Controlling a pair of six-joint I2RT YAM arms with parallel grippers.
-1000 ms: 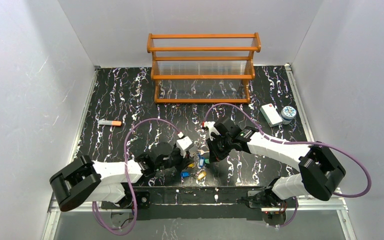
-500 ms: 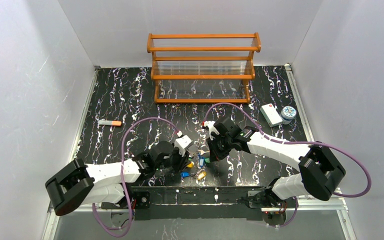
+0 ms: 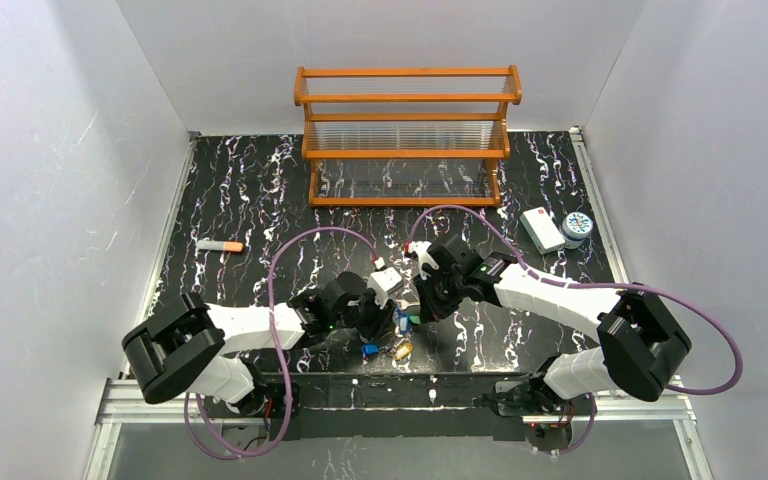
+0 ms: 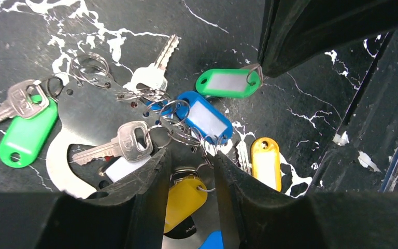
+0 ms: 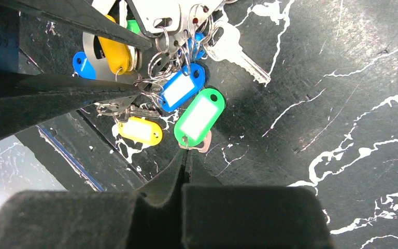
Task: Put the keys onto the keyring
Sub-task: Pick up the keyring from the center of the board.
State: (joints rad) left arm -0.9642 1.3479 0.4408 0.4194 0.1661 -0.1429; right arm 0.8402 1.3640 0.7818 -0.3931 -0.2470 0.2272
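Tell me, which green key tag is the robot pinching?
The green tag with the white label, beside the blue tag: the right arm's jaws are shut on its ring. The other green tag lies untouched.

No text, brand or number can be read in any view. In the left wrist view the label windows of the green tag [image 4: 229, 82] at upper centre, the blue tag [image 4: 203, 117] and the yellow tag [image 4: 265, 162] are blank. The stamped mark on the silver key [image 4: 129, 142] at centre left is too small to make out.
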